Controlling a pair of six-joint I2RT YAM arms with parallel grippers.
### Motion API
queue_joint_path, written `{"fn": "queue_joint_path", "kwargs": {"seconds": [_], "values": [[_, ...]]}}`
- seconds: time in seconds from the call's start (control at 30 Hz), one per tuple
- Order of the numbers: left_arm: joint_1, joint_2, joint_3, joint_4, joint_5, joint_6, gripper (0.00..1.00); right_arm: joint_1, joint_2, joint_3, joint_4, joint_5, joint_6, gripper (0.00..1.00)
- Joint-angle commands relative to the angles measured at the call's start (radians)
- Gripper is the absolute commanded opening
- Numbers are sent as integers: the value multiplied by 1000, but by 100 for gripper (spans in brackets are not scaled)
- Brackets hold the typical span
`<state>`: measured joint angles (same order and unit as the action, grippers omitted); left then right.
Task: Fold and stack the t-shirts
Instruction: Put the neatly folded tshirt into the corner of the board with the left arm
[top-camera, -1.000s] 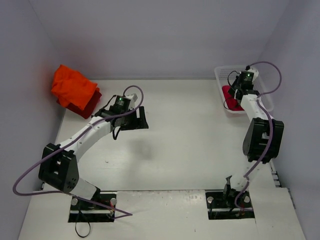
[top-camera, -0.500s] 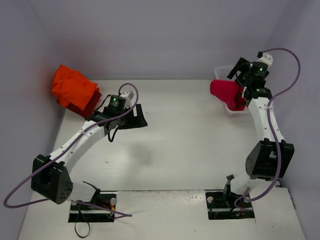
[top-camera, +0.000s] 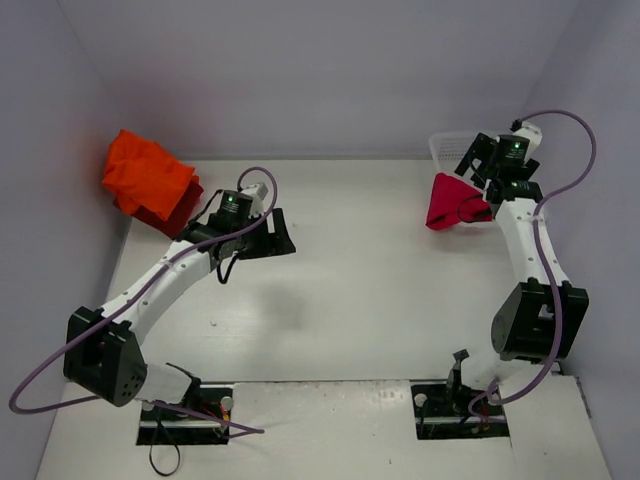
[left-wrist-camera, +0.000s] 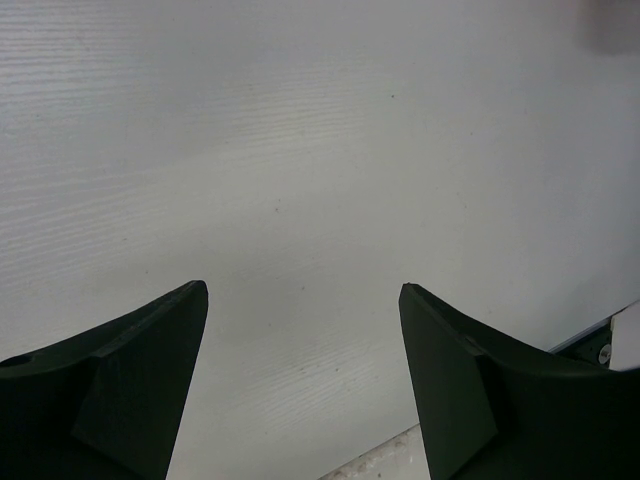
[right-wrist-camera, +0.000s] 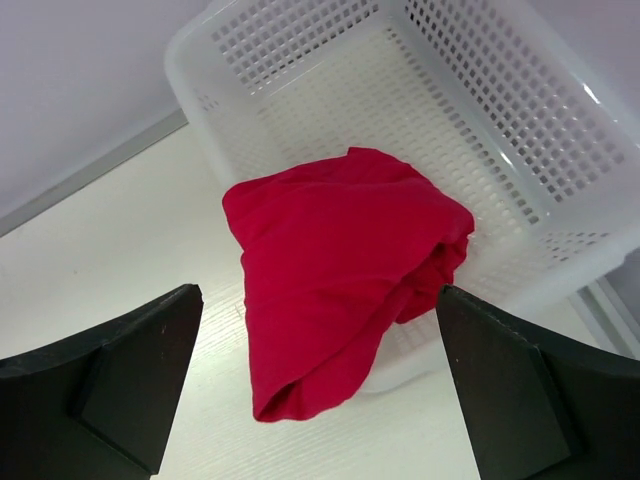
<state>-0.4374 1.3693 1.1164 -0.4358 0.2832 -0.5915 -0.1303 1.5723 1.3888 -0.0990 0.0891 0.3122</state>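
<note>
The white wood-grain counter (top-camera: 380, 300) fills the floor of a booth closed in by plain pale lilac walls (top-camera: 320, 80).

The left arm (top-camera: 170, 275) leans forward and to the right in a long bend over bare counter. The right arm (top-camera: 530, 250) stands taller, elbow raised, wrist tipped down at the far right corner.

Well to the left of the left tool (left-wrist-camera: 302, 287), beyond it against the side wall, a bright orange cloth t-shirt (top-camera: 145, 172) lies in a rumpled block on top of a dark red cloth t-shirt (top-camera: 183, 207), whose edge shows on the side nearest that tool.

Just below the right tool (right-wrist-camera: 318, 290), a crimson-pink cloth t-shirt (right-wrist-camera: 335, 270) is bunched into a lump. Its long axis runs from inside the white plastic mesh basket (right-wrist-camera: 480, 90) over the rim, and its narrower end points down at the counter. Whether that end touches the counter cannot be told.

The right tool is spread wide, clear of the cloth and gripping nothing. The left tool is likewise parted, with only bare counter between its dark fingers (left-wrist-camera: 130, 380).
</note>
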Motion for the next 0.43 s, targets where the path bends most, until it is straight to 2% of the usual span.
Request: {"fn": "queue_joint_path", "kwargs": {"seconds": [0.0, 0.13, 0.4], "values": [[6, -9, 16, 60, 14, -24, 72, -3, -81, 30, -19, 58, 7, 100], [6, -29, 10, 60, 8, -28, 72, 15, -142, 33, -34, 46, 21, 100], [6, -39, 25, 54, 7, -36, 72, 57, -230, 38, -93, 141, -18, 100]]}}
